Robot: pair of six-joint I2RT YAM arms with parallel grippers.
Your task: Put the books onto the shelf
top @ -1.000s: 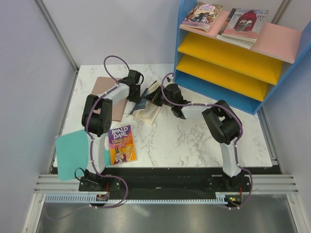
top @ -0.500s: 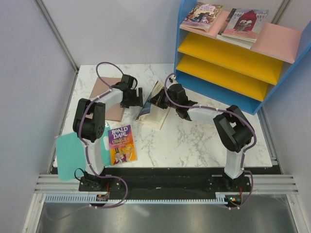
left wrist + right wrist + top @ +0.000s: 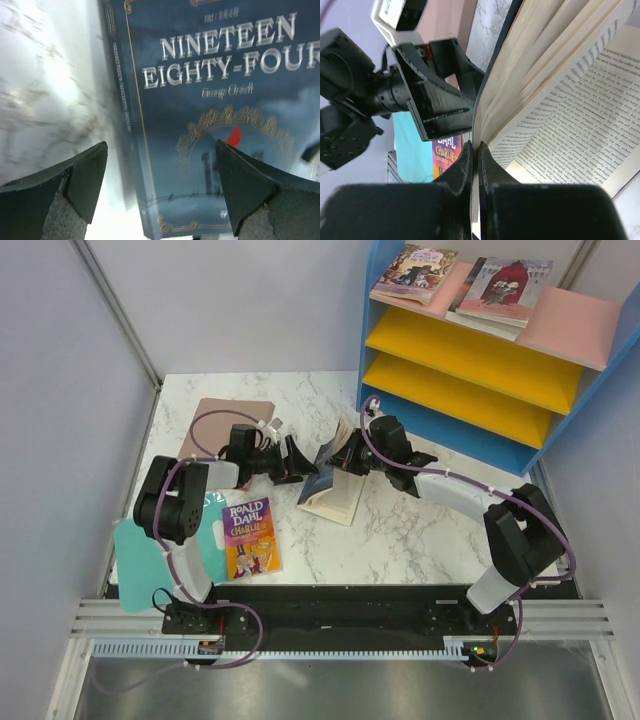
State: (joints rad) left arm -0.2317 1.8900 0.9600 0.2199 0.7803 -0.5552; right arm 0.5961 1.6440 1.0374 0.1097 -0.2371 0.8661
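Shelving is looking partly done: a brown-orange book point(image 3: 415, 270) and a pink-red book point(image 3: 505, 285) are lying on the pink top board of the shelf point(image 3: 470, 352) at upper right. Nineteen Eighty-Four point(image 3: 335, 490) is standing splayed open at centre counter point(image 3: 420, 530), the right end effector point(image 3: 352, 462) pinching its cover, the left end effector point(image 3: 297, 462) gaping wide beside it, holding nothing. The Roald Dahl book point(image 3: 250, 537) is lying flat at lower left, not yet shelved

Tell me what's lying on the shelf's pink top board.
Two illustrated paperbacks lie on the pink top board: the left paperback at its end, the middle paperback beside it. A pale edge shows under the middle paperback; the rest is covered.
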